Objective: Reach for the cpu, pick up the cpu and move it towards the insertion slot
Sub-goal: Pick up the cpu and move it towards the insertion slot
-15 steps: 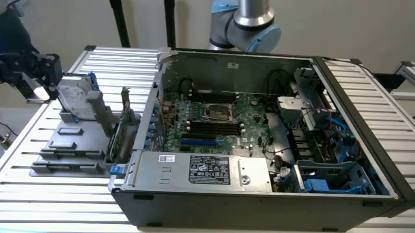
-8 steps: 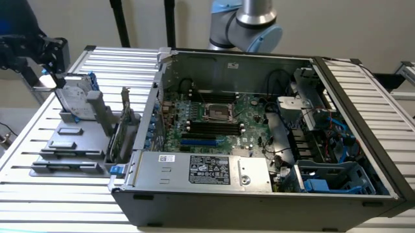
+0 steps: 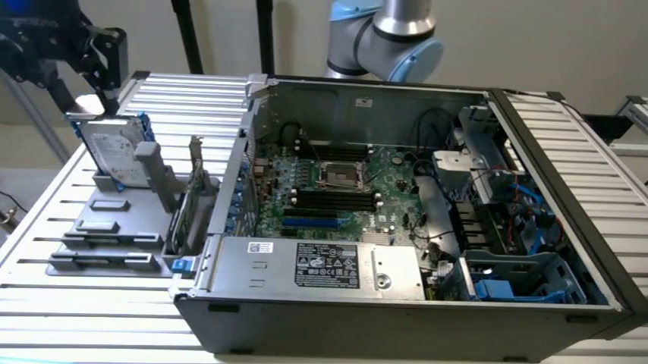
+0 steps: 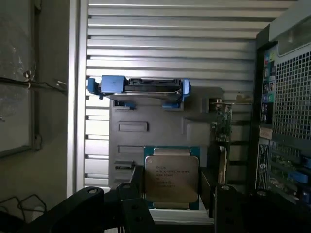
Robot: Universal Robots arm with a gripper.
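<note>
We see a worktable [image 3: 61,303] of ribbed silver slats, with a pale wall and two black poles behind it. On the table stands one open computer case [image 3: 405,318], and beside it, on the exterior view's left, lies one grey fixture tray [image 3: 111,205].

The tray carries one hard drive [image 3: 109,152] in blue brackets and one expansion card [image 3: 194,189], both standing on edge. Inside the case we count one green motherboard [image 3: 395,189], one labelled power supply [image 3: 324,265] and one insertion slot [image 3: 339,176], its shiny frame set between two banks of long black memory slots [image 3: 335,201]. One pale grey robot arm [image 3: 390,34] shows above the case's back wall.

There is one cpu [image 4: 171,177]. In the wrist view it shows its silvery printed top, over the grey tray and apart from the hard drive, outside the case. It sits right at the claw [image 4: 181,189], framed by the claw's black body on both sides. The claw is clamped on the chip. The insertion slot is well apart from the cpu, inside the case.
</note>
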